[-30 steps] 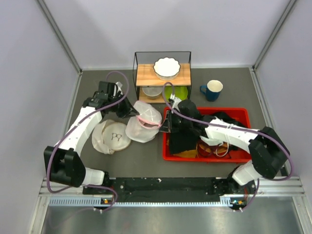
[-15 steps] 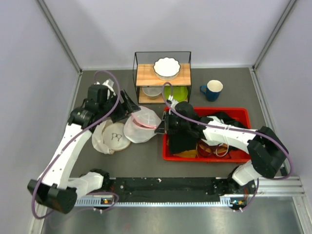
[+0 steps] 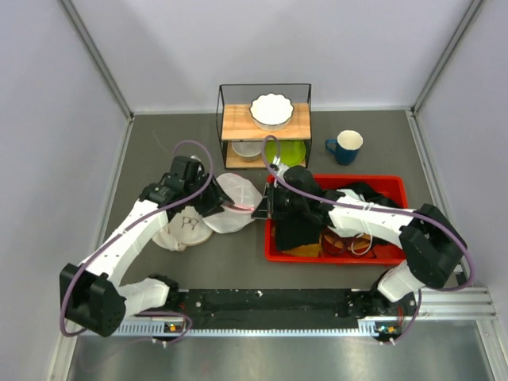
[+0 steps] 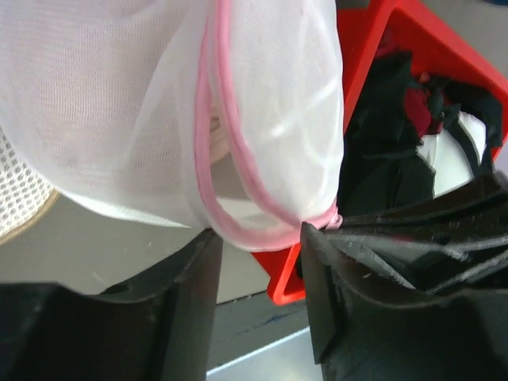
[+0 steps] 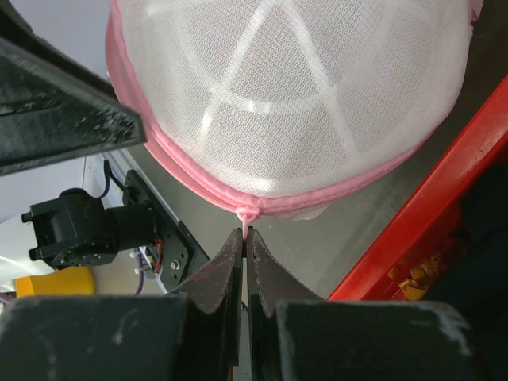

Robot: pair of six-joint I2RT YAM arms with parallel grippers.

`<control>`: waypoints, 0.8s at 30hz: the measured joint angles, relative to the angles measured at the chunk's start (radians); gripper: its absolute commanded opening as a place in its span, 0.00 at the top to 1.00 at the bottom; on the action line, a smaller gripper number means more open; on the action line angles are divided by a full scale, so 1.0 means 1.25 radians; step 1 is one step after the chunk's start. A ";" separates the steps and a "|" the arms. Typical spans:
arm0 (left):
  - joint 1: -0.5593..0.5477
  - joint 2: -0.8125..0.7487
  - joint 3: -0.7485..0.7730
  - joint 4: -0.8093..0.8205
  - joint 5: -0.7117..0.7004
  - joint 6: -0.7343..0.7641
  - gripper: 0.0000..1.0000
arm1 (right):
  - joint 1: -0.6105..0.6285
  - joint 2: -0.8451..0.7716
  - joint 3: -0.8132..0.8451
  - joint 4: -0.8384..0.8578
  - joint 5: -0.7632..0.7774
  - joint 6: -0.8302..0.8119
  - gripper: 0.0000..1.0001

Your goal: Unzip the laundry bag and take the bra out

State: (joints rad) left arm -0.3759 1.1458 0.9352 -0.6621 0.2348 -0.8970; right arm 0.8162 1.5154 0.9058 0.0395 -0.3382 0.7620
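- Bag (image 3: 236, 198) is held up off the table (image 3: 238, 266) between the two arms. Its right edge is close against the red bin (image 3: 381, 178) and its left side is next to a cream pad (image 3: 182, 230).
- Right gripper (image 5: 244, 238) has its jaws pinched together on the small pink pull (image 5: 246, 214) at the bag's rim.
- Left gripper (image 4: 255, 238) sits at the bag's other side with its jaws apart. The pink band (image 4: 208, 143) is just off its fingertips, and it grips nothing.
- The bra cannot be made out. The mesh shows only a pale blur inside, so it is presumably in the bag.
- The step in hand, as I judge it, is running the zip. In the left wrist view the band seems to split into two lines leading away from the pull. The zip may be partly undone, but I cannot be sure.
- To do it well, the left jaws should close on the band near the pull to anchor the bag. Otherwise the light pouch will likely trail after the pull.
- The pull should be drawn along the curve of the rim, not straight out. The pinch should stay low on the tab so that it does not slip.
- In the way, the bin wall beside the pull leaves the right arm little room. Dark clothes (image 3: 298, 226) heaped in the bin could snag.
- The shelf (image 3: 238, 123) and mug (image 3: 347, 147) stand behind, well apart.
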 measured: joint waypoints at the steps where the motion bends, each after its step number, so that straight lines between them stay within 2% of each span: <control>1: 0.000 0.010 0.001 0.010 -0.002 0.004 0.89 | 0.000 0.000 0.000 0.000 0.000 -0.001 1.00; 2: 0.000 0.023 0.003 0.020 -0.005 0.009 1.00 | 0.000 0.000 0.000 -0.001 0.000 -0.002 1.00; 7: 0.003 0.056 0.014 0.030 -0.020 0.026 1.00 | -0.012 -0.003 -0.005 -0.005 0.004 -0.020 1.00; 16: 0.045 0.016 0.065 0.024 -0.042 0.070 1.00 | -0.092 -0.091 -0.076 -0.053 0.049 -0.090 1.00; 24: 0.067 0.042 0.081 0.020 0.005 0.116 1.00 | -0.097 -0.096 -0.076 -0.077 0.048 -0.132 1.00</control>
State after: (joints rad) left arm -0.2924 1.1988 1.0367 -0.6369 0.2413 -0.7521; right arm 0.6952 1.3956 0.8112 -0.0566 -0.2779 0.5968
